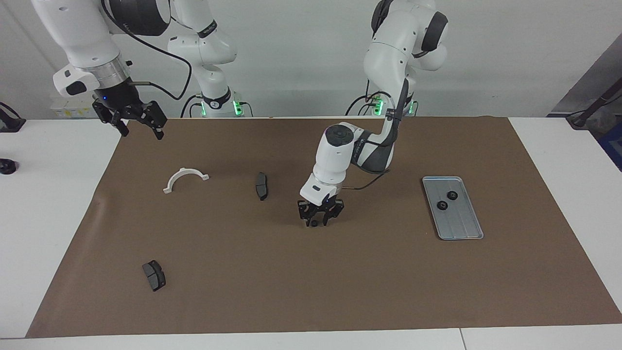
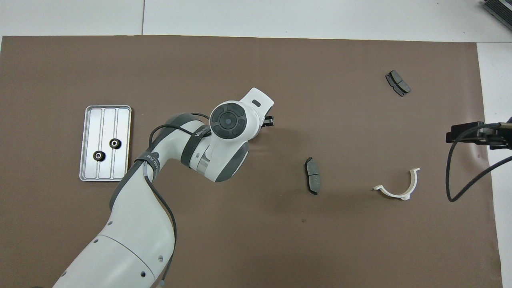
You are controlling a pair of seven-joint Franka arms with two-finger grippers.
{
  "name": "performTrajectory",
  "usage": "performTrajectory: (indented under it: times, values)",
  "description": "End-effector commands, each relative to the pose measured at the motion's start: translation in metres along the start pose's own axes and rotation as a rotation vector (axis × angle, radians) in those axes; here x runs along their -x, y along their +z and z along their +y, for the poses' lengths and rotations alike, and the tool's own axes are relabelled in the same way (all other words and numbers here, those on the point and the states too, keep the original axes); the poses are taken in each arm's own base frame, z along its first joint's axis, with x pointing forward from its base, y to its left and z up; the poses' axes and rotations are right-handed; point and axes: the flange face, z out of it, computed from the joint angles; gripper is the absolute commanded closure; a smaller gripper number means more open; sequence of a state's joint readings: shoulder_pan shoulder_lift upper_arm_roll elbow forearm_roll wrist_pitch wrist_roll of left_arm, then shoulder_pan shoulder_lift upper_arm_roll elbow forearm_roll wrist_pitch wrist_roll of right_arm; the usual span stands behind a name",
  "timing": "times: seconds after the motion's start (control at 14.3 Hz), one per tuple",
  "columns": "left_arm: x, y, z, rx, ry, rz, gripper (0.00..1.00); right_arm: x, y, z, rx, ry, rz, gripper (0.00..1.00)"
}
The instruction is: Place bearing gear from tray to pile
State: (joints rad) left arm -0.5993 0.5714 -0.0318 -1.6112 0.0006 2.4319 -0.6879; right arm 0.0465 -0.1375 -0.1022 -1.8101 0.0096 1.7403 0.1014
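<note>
Over mid-mat, the left gripper (image 1: 318, 219) is hanging low, jaws opening just above a small black bearing gear (image 1: 314, 223), between the tray (image 1: 461, 232) and the nearest brake pad (image 1: 261, 185). Two gears (image 1: 447, 200) are lying in the tray. Right gripper (image 1: 137, 121) is waiting raised, jaws apart, near the white bracket (image 1: 184, 178).

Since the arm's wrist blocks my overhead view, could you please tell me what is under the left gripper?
Observer: The left gripper is low over the brown mat with a small black gear at its tip. Whether it grips the gear, I cannot tell.
Operator: Thank you. Is the right gripper carrying anything?
Observer: No, the right gripper waits empty, jaws open, raised above the mat's side edge at the right arm's end.
</note>
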Motion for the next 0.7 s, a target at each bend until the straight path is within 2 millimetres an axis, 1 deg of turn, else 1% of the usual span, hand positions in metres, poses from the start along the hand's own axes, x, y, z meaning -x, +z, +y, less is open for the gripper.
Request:
performTrajectory:
  times: [0.0, 0.07, 0.21, 0.28, 0.35, 0.42, 0.49, 0.56, 0.63]
  values:
    - [-0.023, -0.055, -0.026, -0.051, -0.053, -0.018, 0.00, 0.005, 0.002, -0.003, -0.022, -0.019, 0.018, 0.00]
    - [-0.028, -0.077, -0.041, -0.066, -0.069, -0.029, 0.00, 0.004, 0.001, -0.003, -0.018, -0.021, 0.021, 0.00]
    - [-0.054, -0.112, -0.100, -0.103, -0.127, -0.048, 0.00, 0.002, 0.003, -0.003, -0.015, -0.021, 0.021, 0.00]
    - [-0.064, -0.127, -0.126, -0.116, -0.122, -0.065, 0.00, -0.005, 0.005, -0.005, -0.010, -0.028, 0.036, 0.00]
    - [-0.074, -0.141, -0.153, -0.128, -0.106, -0.079, 0.00, -0.013, 0.012, -0.020, 0.001, -0.057, 0.036, 0.00]
    - [-0.083, -0.150, -0.180, -0.132, -0.084, -0.095, 0.00, -0.017, 0.017, -0.042, 0.022, -0.096, 0.043, 0.00]
    - [-0.091, -0.156, -0.208, -0.132, -0.057, -0.115, 0.00, -0.023, 0.017, -0.054, 0.048, -0.118, 0.047, 0.00]
    - [-0.099, -0.157, -0.239, -0.133, -0.014, -0.129, 0.00, -0.035, 0.021, -0.074, 0.060, -0.116, 0.043, 0.00]
    - [-0.101, -0.152, -0.273, -0.135, 0.020, -0.141, 0.00, -0.052, 0.025, -0.102, 0.073, -0.102, 0.035, 0.00]
